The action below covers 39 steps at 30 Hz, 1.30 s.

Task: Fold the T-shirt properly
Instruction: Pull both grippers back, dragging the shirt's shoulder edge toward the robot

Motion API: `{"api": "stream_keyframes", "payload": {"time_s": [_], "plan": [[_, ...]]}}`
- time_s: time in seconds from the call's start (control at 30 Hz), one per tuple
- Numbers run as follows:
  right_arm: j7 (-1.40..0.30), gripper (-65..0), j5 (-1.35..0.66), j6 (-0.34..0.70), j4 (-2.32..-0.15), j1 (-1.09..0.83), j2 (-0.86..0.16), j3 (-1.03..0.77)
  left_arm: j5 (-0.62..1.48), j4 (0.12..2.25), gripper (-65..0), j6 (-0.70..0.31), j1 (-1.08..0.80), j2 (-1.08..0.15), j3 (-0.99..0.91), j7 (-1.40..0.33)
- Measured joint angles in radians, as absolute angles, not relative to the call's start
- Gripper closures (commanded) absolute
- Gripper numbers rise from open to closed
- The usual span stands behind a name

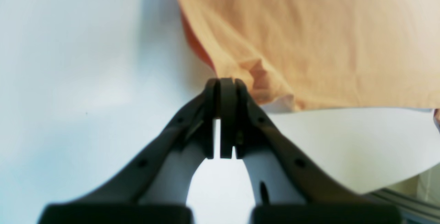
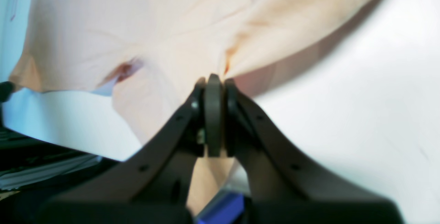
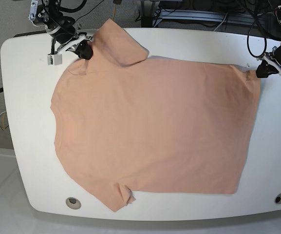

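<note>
1. Both wrist views blurred; T-shirt (image 1: 309,38) cut off at top & right edges in left wrist view.
2. Right end effector (image 2: 213,79) tips: cloth pinched.
3. Bench (image 3: 23,122) far edge partly hidden behind arms, cables.

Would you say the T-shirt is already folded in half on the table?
No, the T-shirt lies spread out nearly flat across the white table, with both sleeves visible.

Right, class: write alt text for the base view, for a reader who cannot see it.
A salmon-pink T-shirt lies spread flat across a white table, seen from above. The right gripper at the far left corner and the left gripper at the far right edge each have their jaws shut on the shirt's far edge.
</note>
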<state>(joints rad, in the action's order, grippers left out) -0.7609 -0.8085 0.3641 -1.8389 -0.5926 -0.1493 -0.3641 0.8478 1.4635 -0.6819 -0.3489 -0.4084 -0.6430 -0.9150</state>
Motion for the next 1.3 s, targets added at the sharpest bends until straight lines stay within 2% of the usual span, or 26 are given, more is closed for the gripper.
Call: {"api": "stream_keyframes", "payload": {"time_s": [0.27, 0.67, 1.3], "plan": [[-0.744, 0.0, -0.843, 0.366, -1.9, -0.68, -0.149, -0.463, 0.853, 1.509, 0.0, -0.69, -0.437, -0.412, -0.671, -0.904], [-0.766, 0.0, -0.853, 0.367, -1.996, -0.764, -0.144, -0.503, 0.856, 1.596, 0.0, -0.69, -0.57, -0.422, -0.76, -0.863], [-0.787, 0.0, -0.878, 0.373, -2.117, -0.822, -0.134, -0.596, 0.842, 1.62, 0.0, -0.688, -0.643, -0.419, -0.775, -0.866]]}}
